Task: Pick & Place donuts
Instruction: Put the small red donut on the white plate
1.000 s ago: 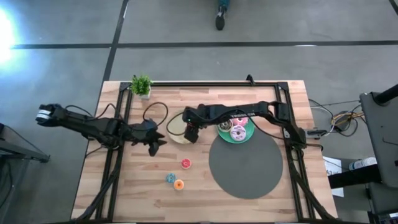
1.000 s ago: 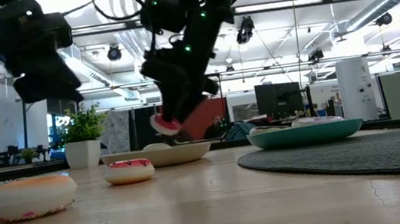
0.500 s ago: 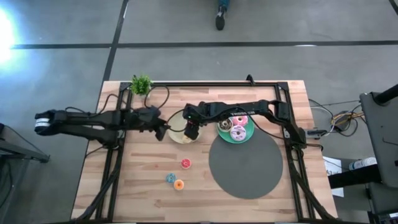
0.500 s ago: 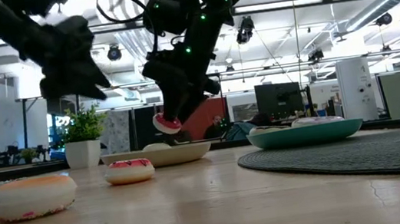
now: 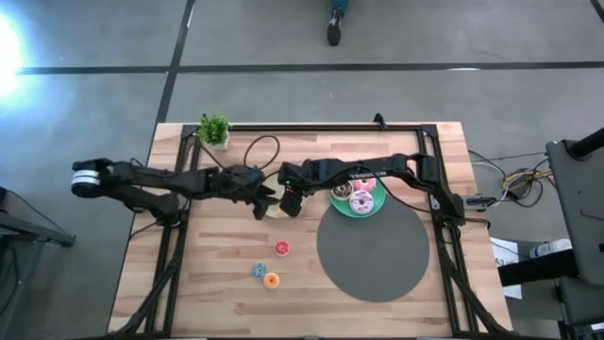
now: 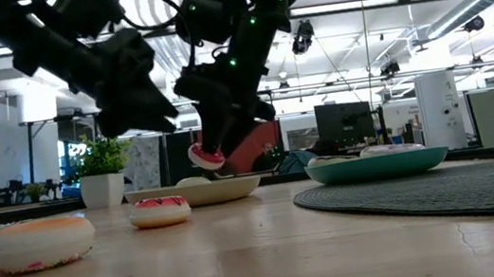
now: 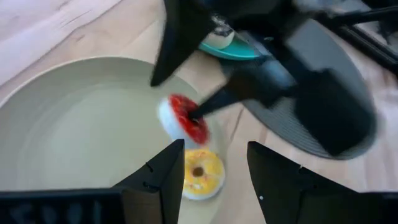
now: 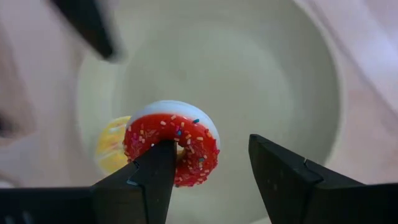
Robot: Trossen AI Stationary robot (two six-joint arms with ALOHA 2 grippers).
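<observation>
My right gripper (image 5: 289,204) hangs over the beige plate (image 5: 272,210) with its fingers apart; a small red sprinkled donut (image 8: 173,148) sits on one of them. A small yellow donut (image 8: 111,147) lies flat in the plate beneath it. My left gripper (image 5: 266,202) hovers open over the plate's left part, close to both donuts (image 7: 214,180). Small red (image 5: 282,247), blue (image 5: 259,271) and orange (image 5: 272,280) donuts lie on the wood. Pink (image 5: 364,184) and lilac (image 5: 360,201) donuts rest on the teal plate (image 5: 341,207). My right gripper carries the red donut on one finger (image 8: 149,180), whose tip reaches into the ring's middle (image 8: 166,147). The other finger (image 8: 280,180) stands clear of it. The fingers point down from above. The donut is lifted clear of the plate and tilted (image 6: 204,156).
A round grey mat (image 5: 373,247) covers the table's right half, and a potted plant (image 5: 215,129) stands at the far left corner. A black frame runs along the table's left, far and right edges. The two grippers are close together over the beige plate.
My left arm has swung from the table's left part toward the beige plate, ending next to my right gripper. My right gripper and the red donut have kept still.
</observation>
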